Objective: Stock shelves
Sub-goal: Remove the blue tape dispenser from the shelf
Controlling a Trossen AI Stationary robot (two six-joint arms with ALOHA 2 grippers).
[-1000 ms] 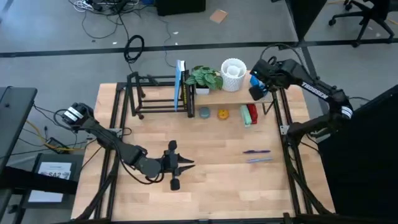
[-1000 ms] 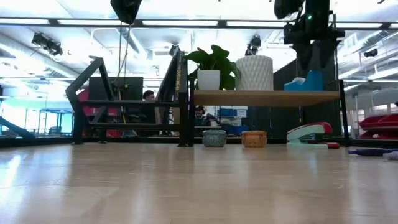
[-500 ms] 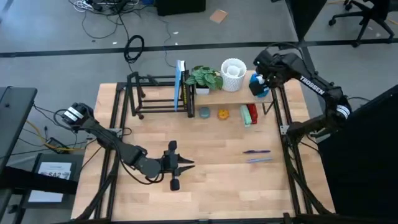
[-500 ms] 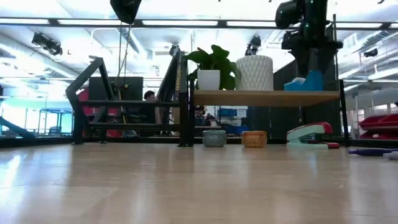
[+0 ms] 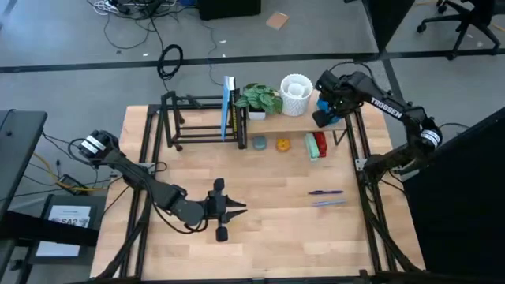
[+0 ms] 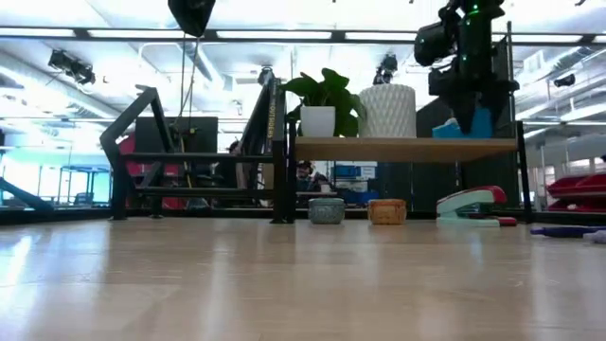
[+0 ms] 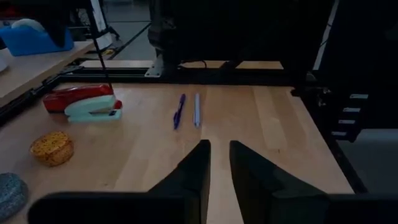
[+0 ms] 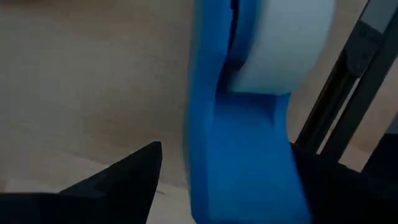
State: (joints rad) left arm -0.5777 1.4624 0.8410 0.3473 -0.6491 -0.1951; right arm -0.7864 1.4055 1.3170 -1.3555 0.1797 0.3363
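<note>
the low stand with a light wooden plank top on black legs (image 5: 272, 120) already carries a potted green plant (image 5: 259, 99), a white ribbed pot (image 5: 296, 94) and a blue tape dispenser (image 5: 324, 110). staplers (image 5: 317, 145) and pens (image 5: 325, 196) remain on the worktop (image 5: 276, 213). the right tool (image 5: 330, 106) hangs over the plank's end, fingers apart around the dispenser, seemingly touching. the left tool (image 5: 234, 208) hangs high, nearly together, empty.

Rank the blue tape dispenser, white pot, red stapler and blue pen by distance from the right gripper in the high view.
1. Blue tape dispenser, at the right gripper, on the shelf's right end.
2. White pot, left on the shelf.
3. Red stapler, on the table below.
4. Blue pen, farthest.
</note>
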